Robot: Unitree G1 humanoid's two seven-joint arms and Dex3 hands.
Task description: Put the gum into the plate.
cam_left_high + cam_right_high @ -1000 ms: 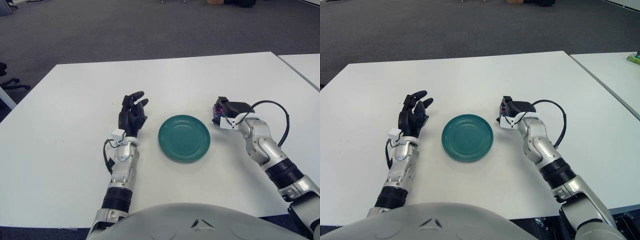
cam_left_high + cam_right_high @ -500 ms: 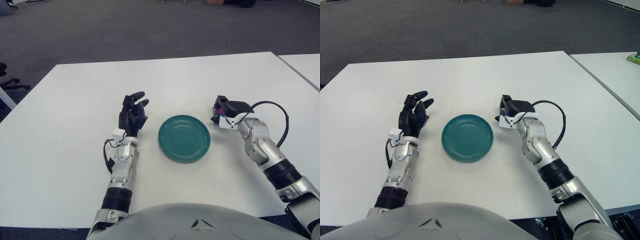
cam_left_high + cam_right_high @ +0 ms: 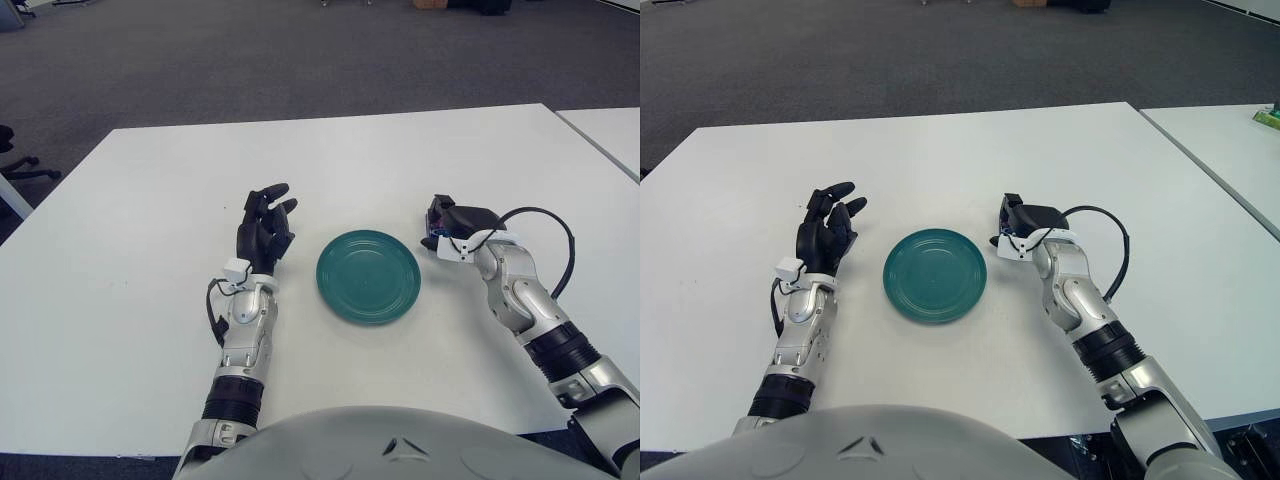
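Observation:
A round teal plate (image 3: 368, 276) lies empty on the white table (image 3: 400, 150), between my two hands. My right hand (image 3: 447, 222) is just right of the plate's upper right rim, low over the table, with its fingers curled around the gum (image 3: 431, 228). Only a small coloured edge of the gum shows on the side facing the plate. My left hand (image 3: 265, 225) is held above the table left of the plate, fingers spread and holding nothing.
A second white table (image 3: 612, 130) stands at the far right across a narrow gap. A black cable (image 3: 560, 240) loops off my right forearm. Grey carpet lies beyond the table's far edge.
My right hand has shifted slightly down and towards me, still closed on the gum beside the plate. The left hand has not moved.

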